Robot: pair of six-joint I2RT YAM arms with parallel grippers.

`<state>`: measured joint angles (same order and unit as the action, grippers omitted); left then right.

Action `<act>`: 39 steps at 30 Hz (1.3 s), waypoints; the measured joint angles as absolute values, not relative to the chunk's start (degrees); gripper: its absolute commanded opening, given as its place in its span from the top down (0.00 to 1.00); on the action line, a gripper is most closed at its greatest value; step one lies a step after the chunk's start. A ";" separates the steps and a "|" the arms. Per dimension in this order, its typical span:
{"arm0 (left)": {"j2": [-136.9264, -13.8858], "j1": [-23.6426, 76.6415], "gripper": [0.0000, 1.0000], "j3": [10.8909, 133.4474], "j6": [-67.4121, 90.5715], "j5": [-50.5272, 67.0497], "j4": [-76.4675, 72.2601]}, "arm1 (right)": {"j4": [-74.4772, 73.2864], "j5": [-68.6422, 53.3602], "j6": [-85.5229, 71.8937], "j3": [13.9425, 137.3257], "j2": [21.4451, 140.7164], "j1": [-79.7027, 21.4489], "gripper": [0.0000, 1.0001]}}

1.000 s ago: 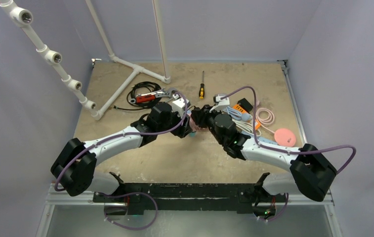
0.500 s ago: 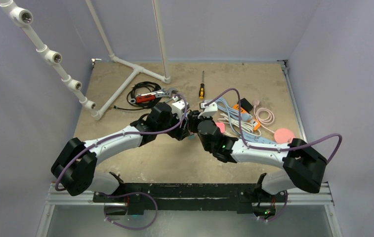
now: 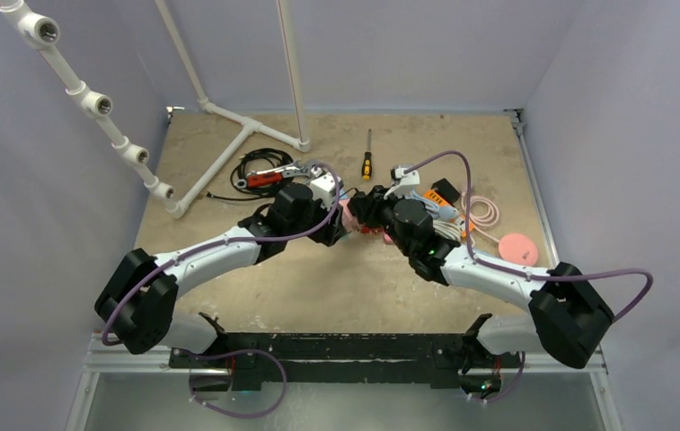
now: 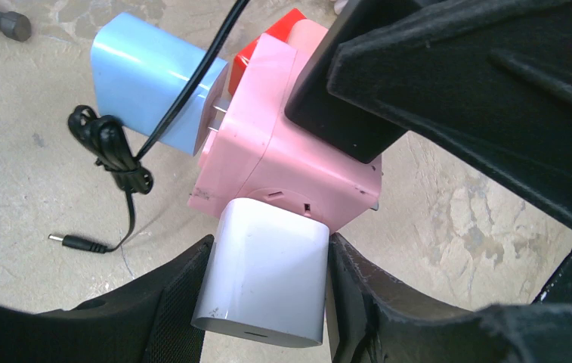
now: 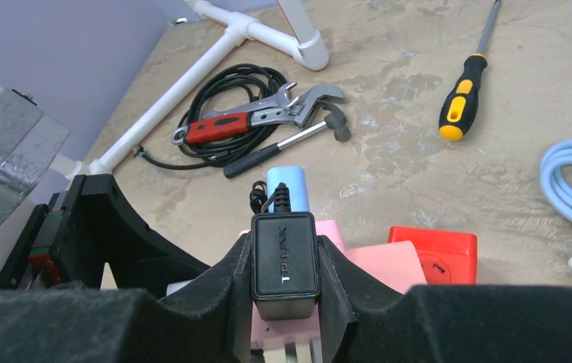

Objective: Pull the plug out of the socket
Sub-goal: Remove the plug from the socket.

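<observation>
A pink cube socket point(image 4: 282, 151) is held off the table between both arms, mid-table in the top view point(image 3: 351, 214). A white plug point(image 4: 264, 280) sits flush against its near face, and my left gripper point(image 4: 267, 261) is shut on that plug's sides. A black TP-LINK plug point(image 5: 284, 255) sits on another face, and my right gripper point(image 5: 284, 266) is shut on it. A light blue plug point(image 4: 150, 76) hangs on a third side with its prongs partly showing. A red block point(image 5: 434, 253) adjoins the socket. A thin black cable point(image 4: 109, 151) dangles from the black plug.
A yellow-and-black screwdriver point(image 3: 366, 162) lies beyond the grippers. A wrench, a hammer and a coiled black cable point(image 5: 260, 117) lie at the far left beside the white pipe frame point(image 3: 228, 153). Light blue cables point(image 3: 430, 206) and a pink disc point(image 3: 518, 249) lie on the right.
The right arm swung left, then back to the right, and the socket cluster ended about where it was. Both grips stayed as they were.
</observation>
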<state>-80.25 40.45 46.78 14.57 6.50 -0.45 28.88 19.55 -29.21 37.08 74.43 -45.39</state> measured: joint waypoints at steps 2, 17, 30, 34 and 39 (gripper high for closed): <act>-80.49 40.38 1.00 46.83 15.03 5.48 -0.60 | 28.84 17.63 -29.63 36.95 74.15 -44.45 1.00; -80.77 39.81 1.00 46.70 15.44 5.78 2.98 | 27.00 36.95 -25.61 39.88 78.54 -55.42 1.00; -80.79 39.53 1.00 46.63 15.49 5.50 2.02 | 27.24 25.96 -26.57 37.95 75.66 -49.52 1.00; -81.34 39.83 1.00 47.27 15.68 5.23 -0.64 | 27.81 15.86 -28.62 36.56 72.95 -43.51 1.00; -82.32 39.83 1.00 47.57 15.94 4.91 -1.19 | 26.48 15.73 -27.94 36.56 72.36 -43.20 1.00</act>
<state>-82.32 39.83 47.57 15.94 4.91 -1.19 26.48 15.73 -27.94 36.56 72.36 -43.20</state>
